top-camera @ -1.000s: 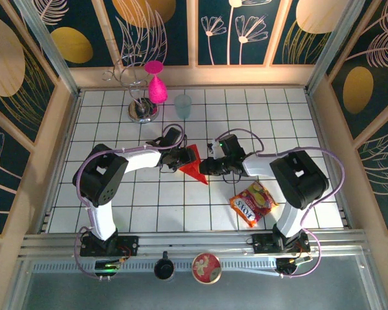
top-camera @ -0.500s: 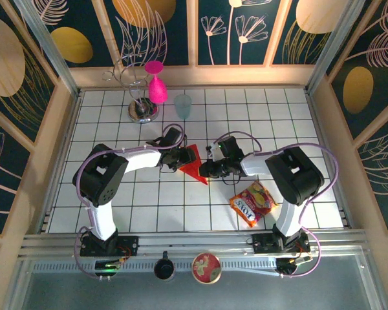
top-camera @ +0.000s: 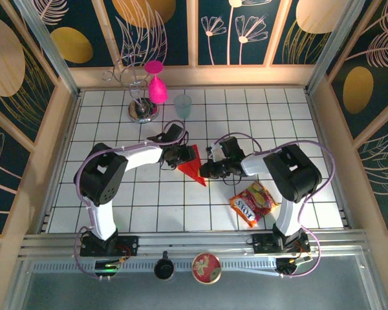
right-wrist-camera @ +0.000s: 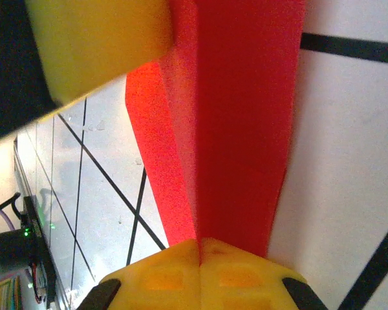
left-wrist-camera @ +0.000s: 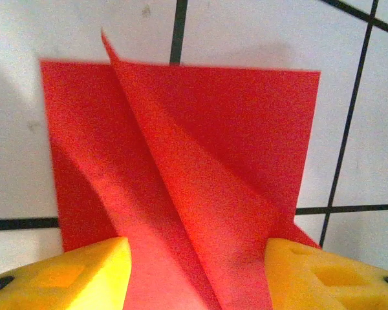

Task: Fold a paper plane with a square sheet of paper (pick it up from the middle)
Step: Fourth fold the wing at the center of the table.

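Bright even light, soft shadows, wrist cams blurry

Paper plane [top-camera: 191, 165]: plain bright red, matte. Tabletop [top-camera: 258, 116]: white tiles, black grid lines. Left hand [left-wrist-camera: 194, 278] and right hand [right-wrist-camera: 199, 258]: yellow pads. Snack packet [top-camera: 253, 203]: red and yellow print. Goblet [top-camera: 156, 87]: hot pink. Cup [top-camera: 183, 105]: pale blue-green, translucent. Walls [top-camera: 26, 58]: dark teal, gold discs, pale line-drawn feathers.
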Controlling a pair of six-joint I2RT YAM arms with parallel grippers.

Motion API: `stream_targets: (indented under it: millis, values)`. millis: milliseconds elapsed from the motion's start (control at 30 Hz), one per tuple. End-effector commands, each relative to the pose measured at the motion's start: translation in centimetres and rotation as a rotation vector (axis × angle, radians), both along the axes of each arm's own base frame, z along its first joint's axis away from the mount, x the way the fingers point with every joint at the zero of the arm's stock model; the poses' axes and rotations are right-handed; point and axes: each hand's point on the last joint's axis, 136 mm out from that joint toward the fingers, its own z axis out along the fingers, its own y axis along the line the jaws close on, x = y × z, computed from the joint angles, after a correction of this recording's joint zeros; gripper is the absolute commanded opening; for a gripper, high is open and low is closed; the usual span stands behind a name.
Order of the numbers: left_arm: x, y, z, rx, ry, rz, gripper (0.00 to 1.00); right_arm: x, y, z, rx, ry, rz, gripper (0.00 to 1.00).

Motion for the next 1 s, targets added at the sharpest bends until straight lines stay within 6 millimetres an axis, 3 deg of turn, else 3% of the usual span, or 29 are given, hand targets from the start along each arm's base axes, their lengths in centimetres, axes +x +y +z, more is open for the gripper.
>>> stream_targets:
  millis: [0, 100, 200, 400, 467, 533, 700, 833, 867, 967]
  values:
    - [1.7, 0.5, 3.9, 0.037, -0.104, -0.031, 0.6, -1.0, -0.2, -1.0, 0.008, 0.053, 0.019, 0.06]
    - [2.6, -0.5, 7.1, -0.031, -0.202, -0.055, 0.62, -1.1, -0.3, -1.2, 0.004, 0.061, 0.02, 0.06]
    - [1.8, -1.8, 8.3, -0.149, -0.246, -0.099, 0.59, -1.3, -0.3, -1.6, -0.001, 0.073, 0.022, 0.05]
    - [0.2, -3.1, 7.3, -0.323, -0.234, -0.145, 0.41, -0.7, -1.2, -2.1, 0.013, 0.101, -0.005, 0.05]
    - [-0.6, -2.7, 6.0, -0.354, -0.218, -0.148, 0.36, -0.7, -1.3, -2.1, 0.029, 0.107, -0.008, 0.04]
    - [-0.8, -2.8, 7.4, -0.433, -0.251, -0.152, 0.31, -0.8, -1.4, -2.1, 0.051, 0.118, -0.007, 0.04]
    - [-1.5, -2.6, 7.6, -0.574, -0.259, -0.146, 0.25, -0.6, -1.7, -2.0, 0.095, 0.135, -0.013, 0.03]
    - [-1.7, -2.7, 7.0, -0.572, -0.248, -0.157, 0.21, -0.6, -1.8, -1.8, 0.122, 0.139, -0.01, 0.02]
    - [-1.8, -2.7, 5.8, -0.56, -0.222, -0.156, 0.21, -0.6, -1.9, -1.7, 0.126, 0.142, -0.011, 0.02]
    - [-1.9, -2.8, 4.7, -0.55, -0.189, -0.163, 0.19, -0.5, -2.0, -1.7, 0.135, 0.144, -0.014, 0.02]
